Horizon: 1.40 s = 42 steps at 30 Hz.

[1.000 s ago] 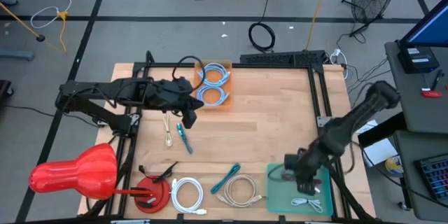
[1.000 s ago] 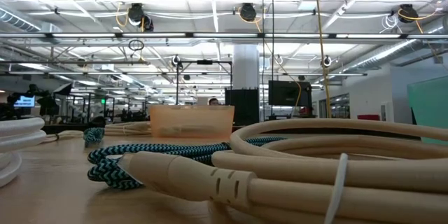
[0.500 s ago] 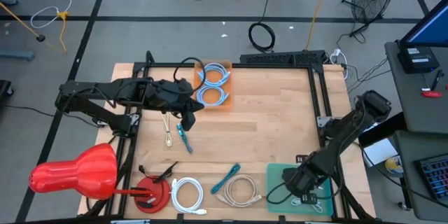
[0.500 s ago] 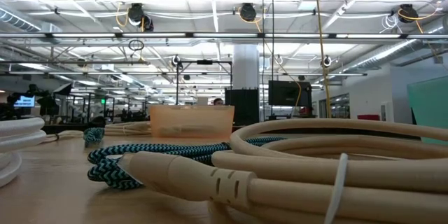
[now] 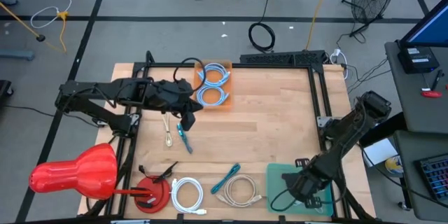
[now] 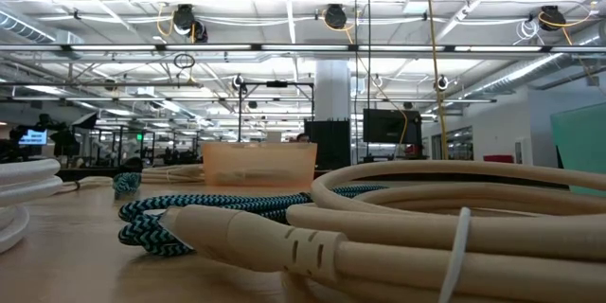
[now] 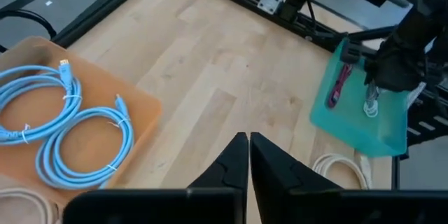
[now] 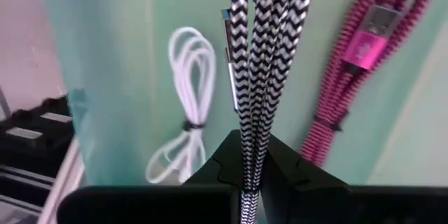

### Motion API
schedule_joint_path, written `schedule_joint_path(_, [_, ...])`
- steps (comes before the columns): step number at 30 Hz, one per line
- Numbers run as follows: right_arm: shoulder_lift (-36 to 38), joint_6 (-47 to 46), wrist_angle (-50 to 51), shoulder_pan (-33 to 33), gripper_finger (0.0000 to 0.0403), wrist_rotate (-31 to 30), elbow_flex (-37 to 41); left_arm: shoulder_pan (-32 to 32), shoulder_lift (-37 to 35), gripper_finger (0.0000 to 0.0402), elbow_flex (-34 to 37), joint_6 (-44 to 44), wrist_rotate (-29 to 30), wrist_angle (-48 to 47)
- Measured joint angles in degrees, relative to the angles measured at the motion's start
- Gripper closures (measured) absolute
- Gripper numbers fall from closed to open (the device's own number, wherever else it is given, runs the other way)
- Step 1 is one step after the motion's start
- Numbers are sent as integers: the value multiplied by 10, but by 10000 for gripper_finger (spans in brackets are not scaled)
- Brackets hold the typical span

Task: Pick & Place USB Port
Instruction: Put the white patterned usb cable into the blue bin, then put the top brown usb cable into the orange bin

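My right gripper (image 5: 299, 187) hangs low over the green tray (image 5: 277, 175) at the table's near right corner, shut on a black-and-white braided USB cable (image 8: 262, 49). A white cable (image 8: 185, 122) and a pink cable (image 8: 364, 49) lie in that tray. A dark loop of the gripper's own wiring shows over the tray's left part. My left gripper (image 7: 248, 155) is shut and holds nothing; it waits above the table beside the orange tray (image 5: 225, 102), in which two coiled blue cables (image 7: 63, 119) lie. My right gripper pinches several strands of the braided cable's bundle (image 8: 253, 136) between its two fingers. The fingers come from above, slanting down, and lie along the strands. The bundle runs on past the fingertips toward the tray floor; whether it rests there I cannot tell.
Along the near edge lie a beige cable (image 5: 238, 190), a white cable (image 5: 187, 194) and a teal cable (image 5: 227, 177). A red disc (image 5: 152, 192) and a red bulbous thing (image 5: 73, 171) sit near left. Two more cables (image 5: 178, 134) lie below my left gripper. Bare wood (image 5: 273, 112) fills the middle.
My right gripper has gone down and toward the table's near edge over the green tray, rolling its wrist, with the braided cable still held; it now covers the white cable in the high view. Most of this came early in the second.
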<state>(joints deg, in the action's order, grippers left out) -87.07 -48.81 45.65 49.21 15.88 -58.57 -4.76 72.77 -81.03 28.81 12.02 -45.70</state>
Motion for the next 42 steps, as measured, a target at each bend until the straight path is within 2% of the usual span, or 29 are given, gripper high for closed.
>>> schedule_joint_path(4, [0,-22,-20,13,391,-19,0,-9,0,399,0,0,0,-8])
schedule_joint_path(9, [0,-30,-17,13,387,-20,0,-10,0,383,0,0,5,-7])
schedule_joint_path(17, [0,-39,-17,16,306,-8,0,-9,0,398,0,0,10,-8])
schedule_joint_path(23, [0,-33,-17,15,290,-18,0,-11,0,386,0,0,10,-8])
schedule_joint_path(26, [8,-26,-17,-8,292,-23,0,-11,0,382,0,-1,11,-6])
schedule_joint_path(31, [50,-15,-38,-85,301,-44,0,-4,0,389,0,-1,13,43])
schedule_joint_path(34, [93,-12,-67,-134,304,-88,0,-4,0,398,0,-1,0,60])
schedule_joint_path(36, [122,-8,-90,-166,306,-142,0,-4,0,398,0,0,-14,52])
schedule_joint_path(40, [169,20,-152,-232,308,-276,0,-4,3,382,0,36,-49,-14])
schedule_joint_path(42, [184,37,-182,-268,306,-318,0,-9,10,376,3,60,-70,-44])
